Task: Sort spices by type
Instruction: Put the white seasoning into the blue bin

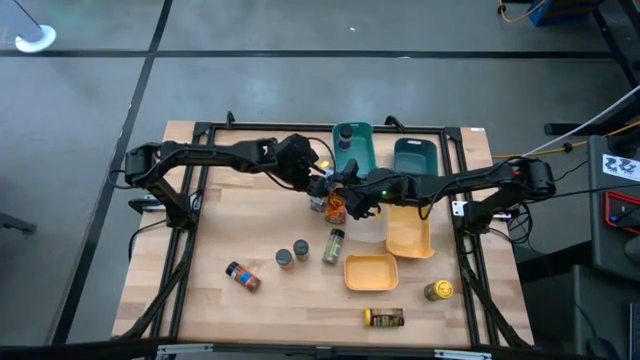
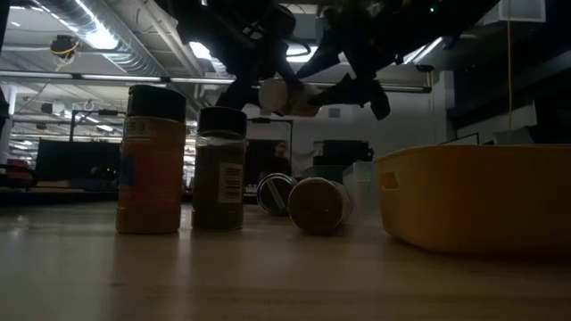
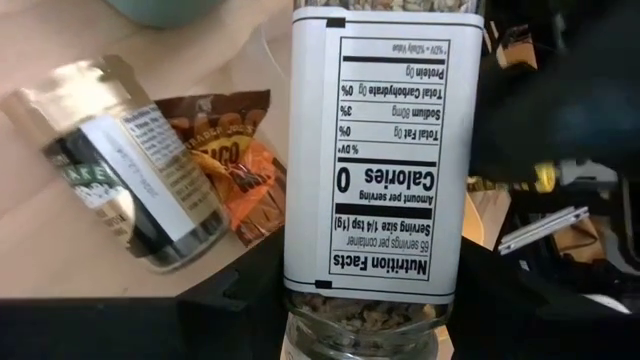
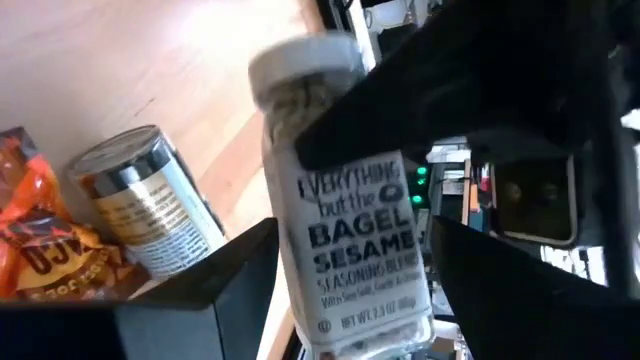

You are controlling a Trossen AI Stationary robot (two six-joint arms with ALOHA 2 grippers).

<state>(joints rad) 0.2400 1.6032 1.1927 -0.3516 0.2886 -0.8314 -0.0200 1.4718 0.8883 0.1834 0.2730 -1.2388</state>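
A spice jar [image 4: 360, 230] with a white lid and a white "Everything but the Bagel Sesame" label hangs in the air above mid-table between both grippers, and it also shows in the low view as the jar [image 2: 290, 96]. My left gripper [image 3: 365, 300] is shut on it near the lid end. My right gripper [image 4: 350, 290] is open, with a finger on either side of the jar's base end and a narrow gap showing. Below them a glass jar [image 3: 130, 180] lies on its side beside an orange-brown packet [image 3: 235, 165]. My left gripper pinches the bagel-seasoning jar between its two fingers across the body, near the lid end [image 3: 365, 315], where seeds show through the glass below the label. One dark finger [image 4: 335, 140] crosses the jar just under the white lid. The jar is lifted clear, lying roughly level.
Two teal bins [image 1: 354, 145] [image 1: 414, 155] stand at the far edge and two yellow bins [image 1: 371, 271] [image 1: 410, 233] at right centre. Upright jars [image 1: 300, 248] [image 1: 333, 245] [image 1: 438, 290] and lying jars [image 1: 243, 276] [image 1: 384, 317] dot the near half. Bare wood remains at near left.
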